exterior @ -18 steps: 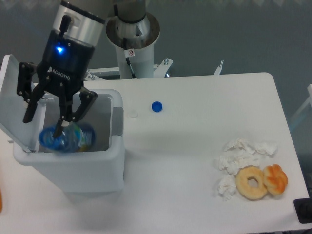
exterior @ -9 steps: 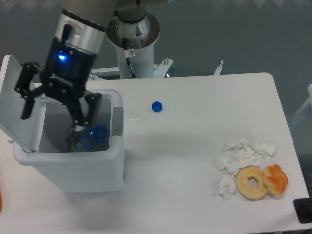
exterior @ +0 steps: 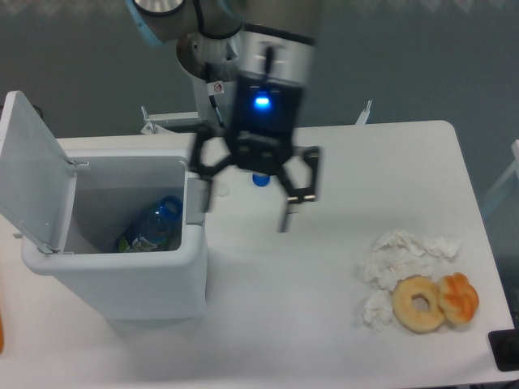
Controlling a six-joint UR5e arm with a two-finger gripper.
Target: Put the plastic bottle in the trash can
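Note:
The plastic bottle (exterior: 152,228) lies inside the white trash can (exterior: 122,279), blue-ringed neck pointing up and right, green-and-white label low. The can's lid (exterior: 32,166) stands open at the left. My gripper (exterior: 247,207) is open and empty, hanging over the table to the right of the can, its fingers spread wide. It is blurred by motion.
A small blue cap (exterior: 260,179) lies on the table, partly behind the gripper. A pile of crumpled white tissues (exterior: 401,263), a doughnut (exterior: 419,303) and an orange pastry (exterior: 459,297) sit at the right front. The robot's base column (exterior: 223,77) stands at the back.
The gripper let go of the bottle, which dropped into the trash can. The gripper then swung right, out of the can and over the table.

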